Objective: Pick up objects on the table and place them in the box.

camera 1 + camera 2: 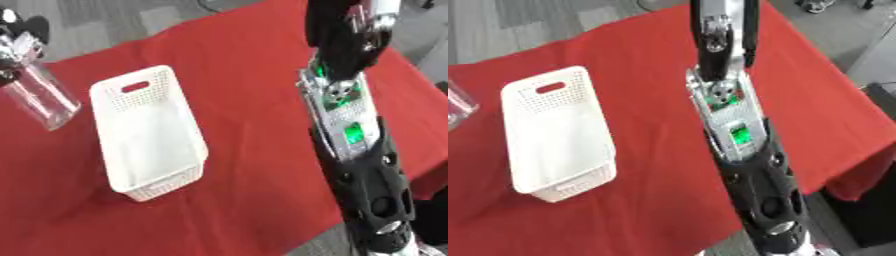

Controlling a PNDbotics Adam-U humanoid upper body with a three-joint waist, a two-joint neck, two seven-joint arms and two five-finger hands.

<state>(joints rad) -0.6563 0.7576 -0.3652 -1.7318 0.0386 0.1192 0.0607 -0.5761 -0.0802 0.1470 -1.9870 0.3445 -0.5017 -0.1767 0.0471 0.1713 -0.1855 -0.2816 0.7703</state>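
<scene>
Standing on the red-covered bench [254, 75], the white perforated box [149, 132] sits left of centre, nothing visible inside. The right hand [346, 42] reaches far over the cloth; whether its fingers are wide or closed, I cannot tell. The left hand [16, 42] at the far left edge grips a clear container [44, 97].

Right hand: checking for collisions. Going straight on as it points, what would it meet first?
The way looks free: the right hand points nearly straight up, away from the table, though depth is unclear.

Right arm [359, 150] stretched forward, right hand [346, 45] fingers curled, left hand [13, 47] upper left
</scene>
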